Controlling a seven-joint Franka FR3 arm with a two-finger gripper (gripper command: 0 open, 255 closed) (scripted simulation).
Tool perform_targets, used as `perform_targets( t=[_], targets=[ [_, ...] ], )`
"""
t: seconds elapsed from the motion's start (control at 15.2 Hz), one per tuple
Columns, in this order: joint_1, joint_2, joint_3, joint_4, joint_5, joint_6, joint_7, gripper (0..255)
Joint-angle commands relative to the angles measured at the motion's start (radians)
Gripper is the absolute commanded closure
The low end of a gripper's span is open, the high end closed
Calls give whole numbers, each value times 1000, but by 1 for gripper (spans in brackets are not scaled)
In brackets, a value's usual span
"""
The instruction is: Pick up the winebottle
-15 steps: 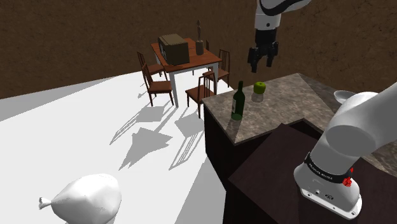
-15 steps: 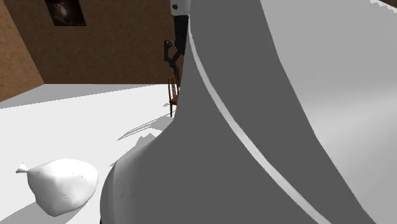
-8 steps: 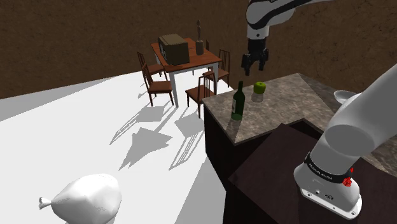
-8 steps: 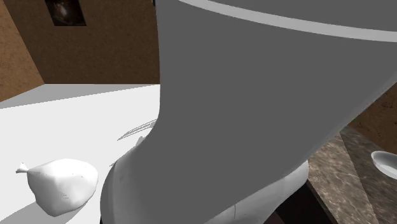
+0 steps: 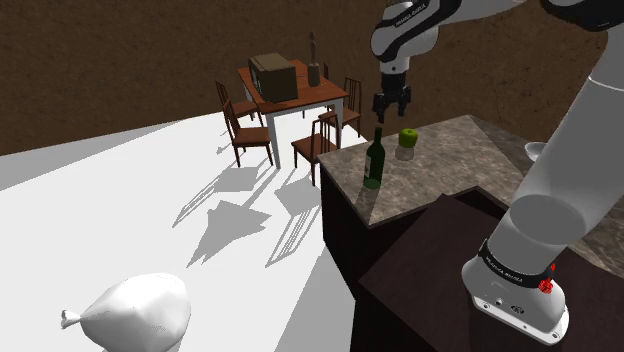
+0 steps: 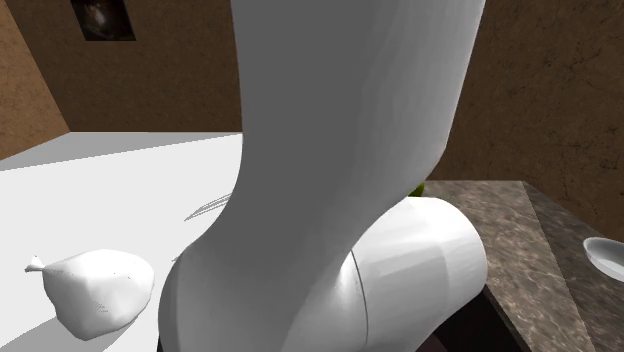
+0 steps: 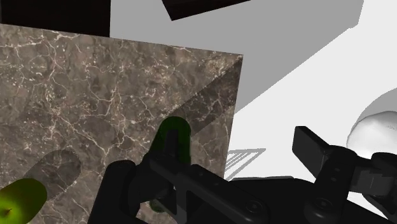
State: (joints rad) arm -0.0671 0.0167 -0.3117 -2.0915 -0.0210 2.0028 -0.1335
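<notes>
As the gripper (image 5: 391, 107) has been swung left and lowered in the shoulder view, it is now poised just above and slightly right of the neck of the green wine bottle (image 5: 374, 160). That bottle stands upright near the left edge of the marble counter (image 5: 450, 175), with a green apple (image 5: 407, 139) just behind it. Its fingers (image 7: 127, 191) are held apart on nothing, so alignment, descent and closing are judged outstanding.
</notes>
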Motion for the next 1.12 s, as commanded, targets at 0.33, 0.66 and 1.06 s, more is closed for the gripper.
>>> perform_targets(
  t=[0.33,0.66,1.06],
  targets=[
    [-59,292,-17,220,97,47,-97,0],
    [-119,498,-6,422,157,34,-143,0],
    [-151,611,8,506,184,57,-158,0]
  ],
)
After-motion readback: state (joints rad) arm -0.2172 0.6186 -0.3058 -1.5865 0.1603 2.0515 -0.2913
